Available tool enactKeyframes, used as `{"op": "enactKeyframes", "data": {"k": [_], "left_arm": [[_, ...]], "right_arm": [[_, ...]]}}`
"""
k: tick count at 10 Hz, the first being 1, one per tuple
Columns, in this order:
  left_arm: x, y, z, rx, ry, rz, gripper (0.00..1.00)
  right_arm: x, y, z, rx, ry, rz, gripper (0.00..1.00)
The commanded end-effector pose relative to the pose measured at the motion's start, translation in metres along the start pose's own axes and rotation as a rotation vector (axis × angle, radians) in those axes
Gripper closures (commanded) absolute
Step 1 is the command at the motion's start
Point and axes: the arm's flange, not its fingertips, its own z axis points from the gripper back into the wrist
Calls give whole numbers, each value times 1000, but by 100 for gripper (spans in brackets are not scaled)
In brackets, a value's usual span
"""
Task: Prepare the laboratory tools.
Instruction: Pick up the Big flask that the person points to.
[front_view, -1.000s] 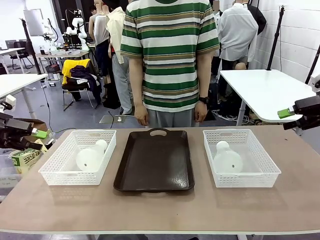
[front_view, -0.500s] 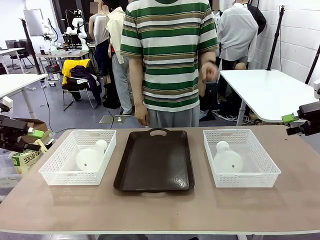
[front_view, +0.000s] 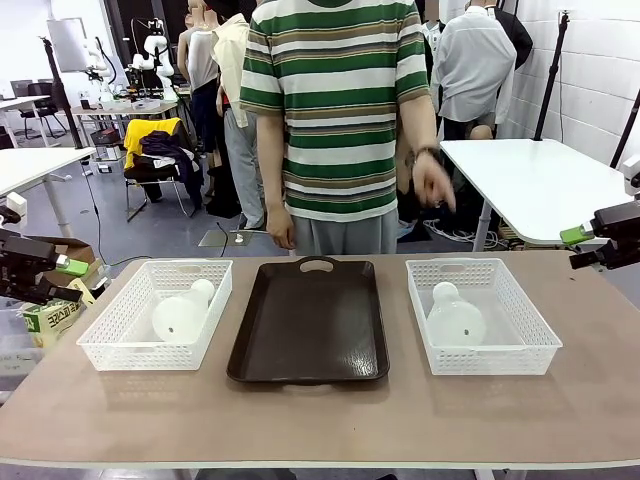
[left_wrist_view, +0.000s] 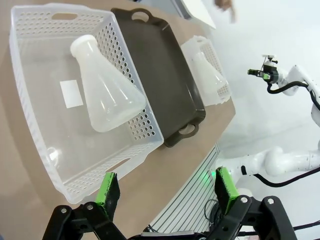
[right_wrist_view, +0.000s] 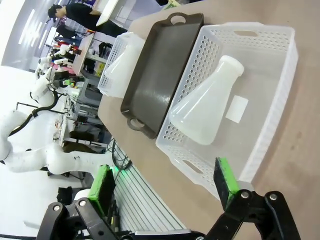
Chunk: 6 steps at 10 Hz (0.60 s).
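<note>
Two frosted-white flasks lie on their sides, one in each white mesh basket. The left flask (front_view: 180, 316) (left_wrist_view: 103, 86) rests in the left basket (front_view: 110, 345) (left_wrist_view: 30, 150). The right flask (front_view: 455, 320) (right_wrist_view: 206, 114) rests in the right basket (front_view: 520, 345) (right_wrist_view: 280, 125). My left gripper (front_view: 62, 277) (left_wrist_view: 165, 185) hovers open off the table's left end, looking down on its basket. Off the right end my right gripper (front_view: 580, 247) (right_wrist_view: 165, 185) is also open, with nothing between its fingers.
A dark brown tray (front_view: 310, 325) (left_wrist_view: 165, 80) (right_wrist_view: 160, 65) lies between the baskets with nothing on it. A person in a striped shirt stands at the far edge, one hand (front_view: 433, 187) held out above the right side. A white table (front_view: 530, 180) stands behind on the right.
The person's hand on the picture's right rose from the side and now reaches out forward. Both grippers drifted slightly outward and stay open.
</note>
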Motion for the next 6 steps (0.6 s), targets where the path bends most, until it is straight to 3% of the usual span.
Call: {"op": "enactKeyframes", "data": {"k": [1,6], "left_arm": [[0,0,1,3,-3,-2,0],[0,0,1,3,-3,-2,0]], "right_arm": [[-1,0,0,1,6,-3,0],[-1,0,0,1,6,-3,0]]}}
